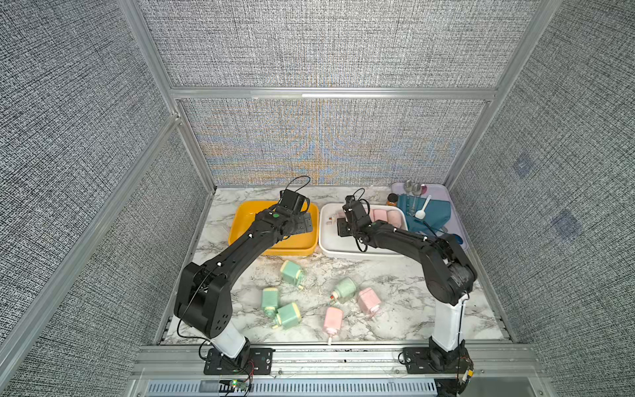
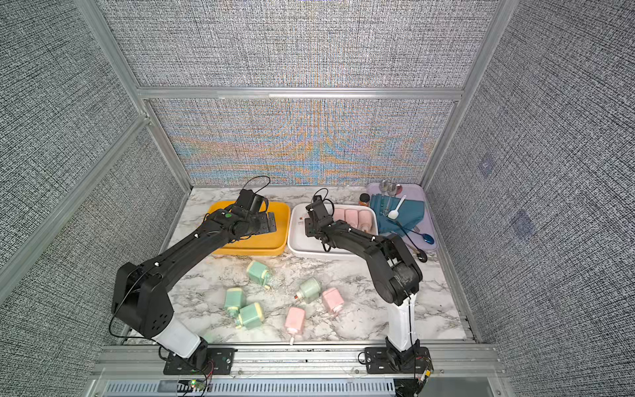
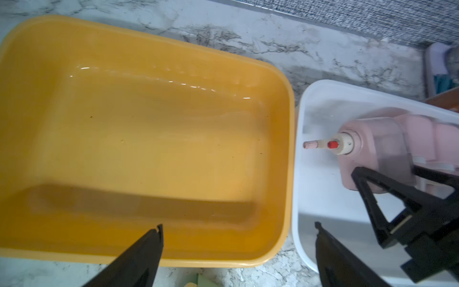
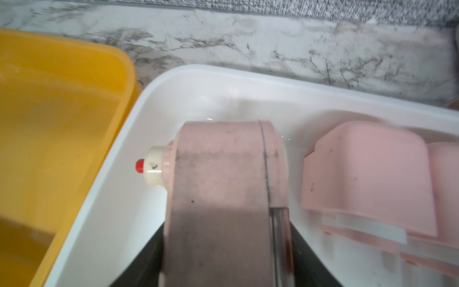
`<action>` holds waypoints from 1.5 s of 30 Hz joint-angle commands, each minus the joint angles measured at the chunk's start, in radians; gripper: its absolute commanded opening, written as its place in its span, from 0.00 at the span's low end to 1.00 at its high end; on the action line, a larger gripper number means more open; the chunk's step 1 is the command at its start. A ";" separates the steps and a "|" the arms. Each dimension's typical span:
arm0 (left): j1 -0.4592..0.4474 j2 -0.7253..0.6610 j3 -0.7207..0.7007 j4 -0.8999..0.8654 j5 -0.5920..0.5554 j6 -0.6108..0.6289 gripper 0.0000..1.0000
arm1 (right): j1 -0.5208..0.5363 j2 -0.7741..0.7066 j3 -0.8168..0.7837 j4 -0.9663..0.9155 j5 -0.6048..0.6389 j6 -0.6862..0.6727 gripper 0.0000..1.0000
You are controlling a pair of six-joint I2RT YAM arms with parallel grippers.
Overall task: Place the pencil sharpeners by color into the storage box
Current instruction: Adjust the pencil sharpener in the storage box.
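1. The pink sharpener (image 4: 218, 174) in play lies on its side at the left end of the white box (image 4: 198, 72). Its cream neck and red-tipped crank point left toward the yellow box (image 3: 149, 139). I cannot tell whether it rests on the box floor or hangs just above it.
2. The right gripper (image 4: 227, 231) has it. The black fingers (image 4: 152, 263) press against both flanks, so the jaws look clenched on it.
3. Just to its right, three more pink sharpeners (image 2: 352, 216) sit in a row at the far right of the same box. Pink is plainly going into white.
4. The left gripper (image 3: 238, 229) hovers over the yellow box, jaws spread wide with nothing between them. That box is bare inside.
5. On the near part of the marble table (image 1: 395, 330), four green sharpeners (image 1: 288, 315) lie loose toward the left. Two pink ones lie toward the right, one (image 1: 368, 301) just beside a green.
6. In the far right corner a lilac tray (image 1: 439, 192) holds a blue cloth (image 1: 429, 213), with a jar (image 1: 391, 199) at its left edge. None of that belongs to the job.
7. By my reading, the fourth pink is being picked up. Next the jaws should hand it over to the left gripper, clear of the neighbouring row. The two loose pinks and the greens stay on the table for now.
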 commanded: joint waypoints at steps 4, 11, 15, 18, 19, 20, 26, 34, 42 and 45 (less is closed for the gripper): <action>0.001 0.000 0.053 0.010 0.256 0.030 1.00 | -0.004 -0.166 -0.184 0.259 -0.139 -0.219 0.50; -0.004 0.077 0.128 0.009 0.511 0.048 0.99 | 0.002 -0.388 -0.430 0.518 -0.286 -0.292 0.50; -0.014 0.098 0.156 0.031 0.605 0.044 0.99 | 0.012 -0.490 -0.553 0.639 -0.355 -0.341 0.50; -0.025 0.101 0.161 0.076 0.684 0.034 0.99 | 0.014 -0.524 -0.588 0.658 -0.380 -0.366 0.50; -0.029 0.105 0.161 0.096 0.714 0.027 0.99 | 0.014 -0.534 -0.598 0.666 -0.386 -0.371 0.50; -0.035 0.112 0.165 0.106 0.741 0.020 0.99 | 0.014 -0.547 -0.613 0.680 -0.388 -0.374 0.50; -0.075 0.117 0.161 0.100 0.742 0.037 0.96 | 0.013 -0.585 -0.639 0.709 -0.380 -0.391 0.50; -0.097 0.115 0.162 0.126 0.785 0.042 0.71 | 0.014 -0.624 -0.664 0.724 -0.404 -0.397 0.49; -0.102 0.118 0.170 0.151 0.817 0.030 0.51 | 0.009 -0.649 -0.686 0.731 -0.395 -0.388 0.55; -0.102 0.120 0.173 0.150 0.799 0.028 0.33 | 0.007 -0.644 -0.683 0.724 -0.363 -0.377 0.74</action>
